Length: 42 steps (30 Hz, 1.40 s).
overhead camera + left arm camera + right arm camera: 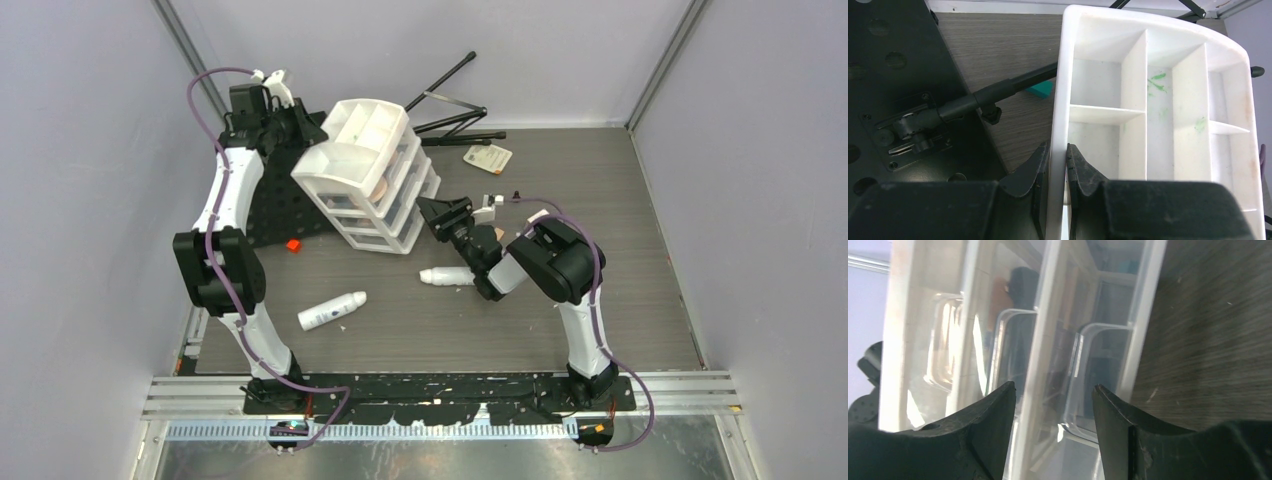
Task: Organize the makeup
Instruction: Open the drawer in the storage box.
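Left arm: reaches up the left side to the far left corner, elbow bent, wrist turned right toward the drawer unit (pixel 385 205).
Left tool (pixel 1058 150): clamped together on the side wall of the white divided tray (pixel 1158 45) that tops the drawer unit; one finger is outside the wall, one inside.
Right arm: folded at mid counter, forearm pointing left and far at the drawer fronts.
Right tool (pixel 1053 390): fingers apart, holding nothing, just in front of the clear drawers (pixel 1013 340).
Left bottle (pixel 332 311): white, lying on its side on the near left part of the counter (pixel 620 260).
Right bottle (pixel 445 276): white, lying on its side just beside the right forearm.
Counter: grey wood grain, with a black pegboard (pixel 262 205) at far left and a small red block (pixel 293 245) at its near edge.
Far edge: a folded black tripod (pixel 450 100) and a pale card (pixel 487 156).
Room: plain lilac-grey walls (pixel 90 150) on three sides.
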Each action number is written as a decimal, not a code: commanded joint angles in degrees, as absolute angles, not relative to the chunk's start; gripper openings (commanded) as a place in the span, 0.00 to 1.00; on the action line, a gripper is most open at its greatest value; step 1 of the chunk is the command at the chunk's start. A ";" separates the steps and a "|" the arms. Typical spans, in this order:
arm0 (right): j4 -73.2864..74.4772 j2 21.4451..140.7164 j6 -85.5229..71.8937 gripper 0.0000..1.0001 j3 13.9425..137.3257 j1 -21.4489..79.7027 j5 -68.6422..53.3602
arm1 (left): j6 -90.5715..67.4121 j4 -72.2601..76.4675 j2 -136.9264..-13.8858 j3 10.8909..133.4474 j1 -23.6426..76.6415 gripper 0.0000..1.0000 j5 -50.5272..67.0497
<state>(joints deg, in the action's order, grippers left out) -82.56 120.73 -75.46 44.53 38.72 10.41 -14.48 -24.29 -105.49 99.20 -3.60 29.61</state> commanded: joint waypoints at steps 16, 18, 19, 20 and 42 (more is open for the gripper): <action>-82.44 119.08 -77.97 0.46 46.87 39.15 7.98 | -14.27 -25.16 -106.26 99.58 -2.11 0.00 28.54; -82.44 118.74 -78.38 0.45 47.10 39.16 7.91 | -14.31 -25.16 -106.31 99.58 -2.09 0.00 28.56; -82.44 118.54 -78.55 0.44 47.06 39.17 7.95 | -14.28 -25.18 -106.31 99.51 -2.04 0.00 28.56; -82.44 118.13 -78.57 0.44 46.98 39.17 7.92 | -14.27 -25.22 -106.28 99.49 -2.00 0.00 28.55; -82.53 106.79 -74.42 0.43 34.59 39.17 17.99 | -13.76 -25.66 -106.09 99.63 -2.01 0.00 27.82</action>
